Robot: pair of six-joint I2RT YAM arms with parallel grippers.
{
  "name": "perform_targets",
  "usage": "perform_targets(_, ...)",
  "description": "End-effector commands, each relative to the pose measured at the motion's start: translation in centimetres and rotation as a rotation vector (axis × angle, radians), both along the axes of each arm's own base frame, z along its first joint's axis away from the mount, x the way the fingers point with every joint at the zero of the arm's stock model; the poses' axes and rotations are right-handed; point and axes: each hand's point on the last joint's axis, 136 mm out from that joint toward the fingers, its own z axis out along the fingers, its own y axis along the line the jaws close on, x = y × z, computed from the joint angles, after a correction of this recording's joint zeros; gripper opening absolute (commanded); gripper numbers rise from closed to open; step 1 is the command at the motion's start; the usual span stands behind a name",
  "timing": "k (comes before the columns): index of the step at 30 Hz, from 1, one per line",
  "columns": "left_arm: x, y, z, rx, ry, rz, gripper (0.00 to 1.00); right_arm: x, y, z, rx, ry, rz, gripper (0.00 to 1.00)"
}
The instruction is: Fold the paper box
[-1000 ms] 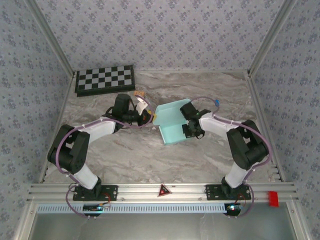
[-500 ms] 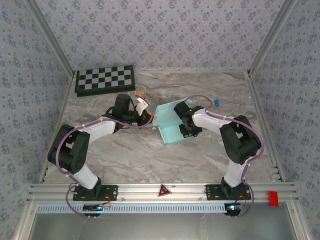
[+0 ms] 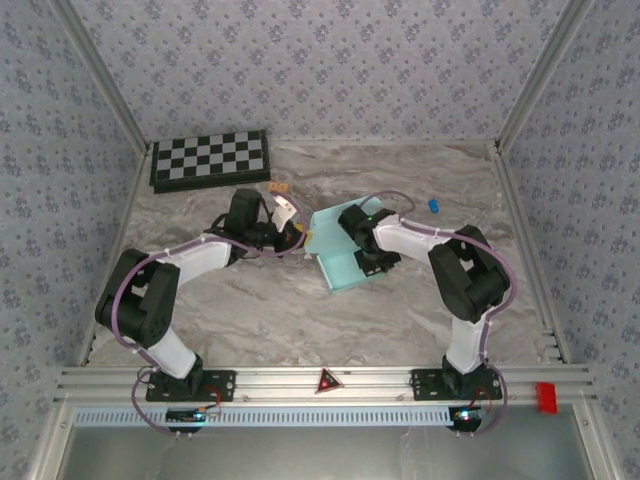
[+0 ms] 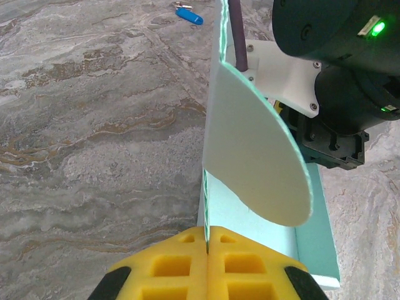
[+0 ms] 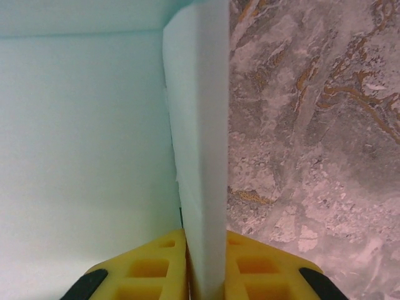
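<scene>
Marble-patterned worktop (image 3: 250,300), walled in by patterned panels. Checkerboard (image 3: 210,158) lies flat at the far left corner, well apart from the work.

Paper box (image 3: 340,268) – pale cyan card, mid-worktop, between the two arms. Part of the sheet lies flat on the surface. Several walls stand upright from it, and a rounded flap (image 4: 250,156) rises beside one wall.

Left pincer (image 4: 207,262) – yellow pads clenched together on the thin edge of the card at the box's left side; in the overhead view it sits at (image 3: 297,237). Right pincer (image 5: 203,269) – pads pressed on either side of an upright wall, grasping it; seen from above at (image 3: 372,262) the right edge of the box.

Small blue object (image 3: 434,205) on the worktop beyond the box, untouched; it looks like a USB stick or key fob.

Progress, as a judgement: early to middle. Several walls are creased up and a flap stands. No closed box shape is visible, and the far walls cannot be made out. Remaining: raise the other sides, tuck the flaps, close it.
</scene>
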Motion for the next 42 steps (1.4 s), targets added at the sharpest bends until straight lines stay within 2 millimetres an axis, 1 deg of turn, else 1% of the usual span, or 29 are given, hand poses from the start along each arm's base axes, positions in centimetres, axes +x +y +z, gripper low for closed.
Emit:
perform_targets(1,1.0,-0.5,3.4,-0.047,-0.109,-0.027,0.0,-2.2,-4.0,-1.1,-0.206,0.095,0.001,0.17)
perform_targets(2,1.0,-0.5,3.4,-0.048,-0.109,-0.029,0.0,-2.2,-4.1,-1.0,-0.211,0.091,-0.003,0.17)
perform_targets(3,1.0,-0.5,3.4,-0.047,-0.109,-0.028,0.0,-1.3,-3.5,-0.4,-0.196,0.064,-0.008,0.17)
perform_targets(6,1.0,-0.6,3.4,-0.048,-0.108,-0.03,0.0,-1.1,-3.5,-0.1,-0.196,0.051,-0.017,0.17)
perform_targets(9,1.0,-0.6,3.4,-0.051,-0.105,-0.033,0.0,-0.9,-2.9,0.2,-0.155,0.035,-0.02,0.18)
perform_targets(13,1.0,-0.8,3.4,-0.056,-0.103,-0.039,0.0,-0.4,-1.2,1.0,-0.041,-0.008,-0.029,0.21)
perform_targets(17,1.0,-0.9,3.5,-0.06,-0.106,-0.049,0.0,0.5,0.8,2.2,0.085,-0.06,-0.034,0.24)
perform_targets(18,0.9,-1.0,3.4,-0.059,-0.106,-0.052,0.0,-0.2,0.7,1.7,0.094,-0.046,-0.035,0.26)
perform_targets(19,0.9,-1.1,3.4,-0.058,-0.108,-0.055,0.0,-0.3,0.9,1.7,0.114,-0.045,-0.038,0.27)
perform_targets(24,1.0,-1.3,3.0,-0.054,-0.107,-0.063,0.0,-0.2,1.6,1.8,0.167,-0.047,-0.048,0.34)
perform_targets(29,0.9,-1.6,2.5,-0.051,-0.101,-0.076,0.0,-0.5,1.5,1.3,0.165,-0.035,-0.06,0.41)
perform_targets(33,1.0,-1.7,2.0,-0.05,-0.095,-0.079,0.0,-0.8,1.4,1.1,0.166,-0.03,-0.068,0.44)
perform_targets(36,1.2,-1.8,1.7,-0.048,-0.089,-0.079,0.03,-1.0,1.7,1.2,0.197,-0.03,-0.075,0.46)
perform_targets(39,1.3,-1.9,1.6,-0.049,-0.088,-0.078,0.09,-1.2,1.9,1.3,0.225,-0.034,-0.084,0.48)
perform_targets(41,1.4,-1.9,1.6,-0.049,-0.087,-0.074,0.18,-1.4,2.0,1.3,0.239,-0.033,-0.088,0.48)
perform_targets(42,1.4,-1.9,1.6,-0.048,-0.088,-0.071,0.25,-1.4,2.1,1.4,0.247,-0.033,-0.089,0.49)
